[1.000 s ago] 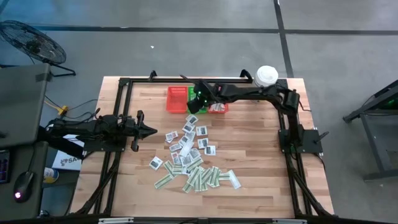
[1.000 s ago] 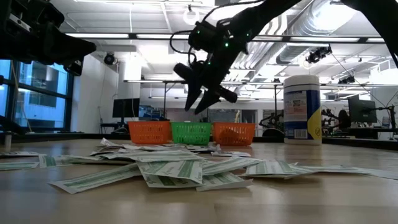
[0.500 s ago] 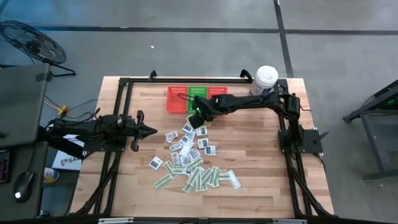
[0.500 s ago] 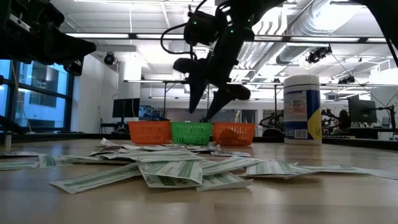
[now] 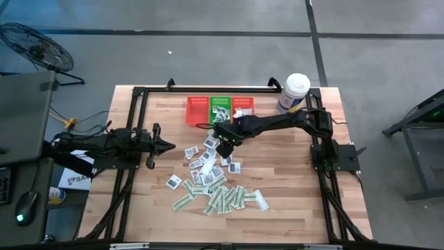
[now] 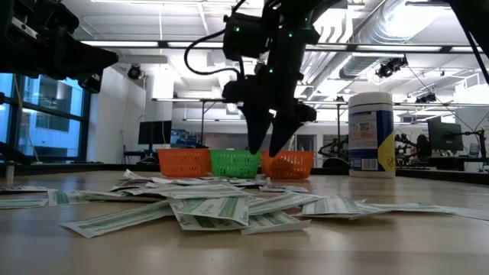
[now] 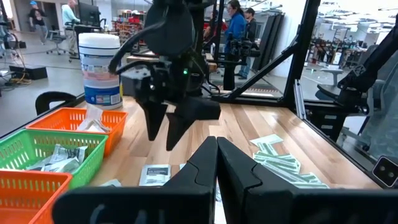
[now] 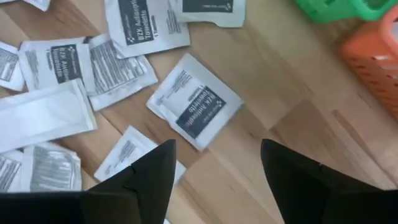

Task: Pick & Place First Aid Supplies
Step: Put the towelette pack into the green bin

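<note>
Swung away from the small mesh baskets (image 5: 220,110), the right pincer (image 5: 222,146) now hangs jaws wide and empty, pointing down over a squarish white paper packet (image 8: 195,107) among the supplies scattered on the wooden surface (image 5: 291,180), seemingly lining up a pick. Left pincer (image 5: 165,145) waits closed.

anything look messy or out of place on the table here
The first aid packets lie in a loose, overlapping heap across the middle of the wooden table, at all angles, rather than in the baskets. Nothing looks torn or damaged. The open right gripper hovers over the heap.
</note>
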### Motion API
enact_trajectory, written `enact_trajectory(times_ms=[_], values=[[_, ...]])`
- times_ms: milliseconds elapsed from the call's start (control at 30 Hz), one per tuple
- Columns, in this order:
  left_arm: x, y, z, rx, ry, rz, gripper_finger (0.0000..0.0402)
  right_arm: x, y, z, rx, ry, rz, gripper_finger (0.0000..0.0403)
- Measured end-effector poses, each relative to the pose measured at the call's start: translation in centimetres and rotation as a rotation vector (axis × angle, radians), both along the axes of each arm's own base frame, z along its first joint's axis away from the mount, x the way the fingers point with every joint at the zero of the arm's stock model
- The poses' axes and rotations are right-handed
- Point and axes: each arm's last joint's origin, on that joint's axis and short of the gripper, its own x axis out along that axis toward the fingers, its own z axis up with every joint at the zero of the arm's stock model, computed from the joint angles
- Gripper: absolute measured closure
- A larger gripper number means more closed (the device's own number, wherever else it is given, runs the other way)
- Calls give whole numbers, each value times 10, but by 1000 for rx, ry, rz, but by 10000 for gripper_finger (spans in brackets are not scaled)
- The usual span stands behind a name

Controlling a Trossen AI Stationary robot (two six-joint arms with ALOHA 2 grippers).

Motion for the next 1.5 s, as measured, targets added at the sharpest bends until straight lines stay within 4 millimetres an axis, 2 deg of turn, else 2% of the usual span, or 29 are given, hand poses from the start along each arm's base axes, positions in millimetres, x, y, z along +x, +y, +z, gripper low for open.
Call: enact_trajectory(times_ms=[300, 433, 800, 900, 1100, 1500], values=[[0, 0, 0, 0, 0, 0, 400, 11, 7, -20, 6, -21, -42, 113], [0, 0, 0, 0, 0, 0, 400, 13, 5, -30, -56, 1, -59, 110], [0, 0, 0, 0, 0, -1, 400, 21, 6, -64, -34, 45, -42, 116], [0, 0, 0, 0, 0, -1, 400, 21, 10, -71, -26, 64, -36, 134], [0, 0, 0, 0, 0, -1, 400, 22, 11, -72, -24, 60, -42, 195], [0, 0, 0, 0, 0, -1, 400, 22, 10, -72, -8, 53, -39, 371]])
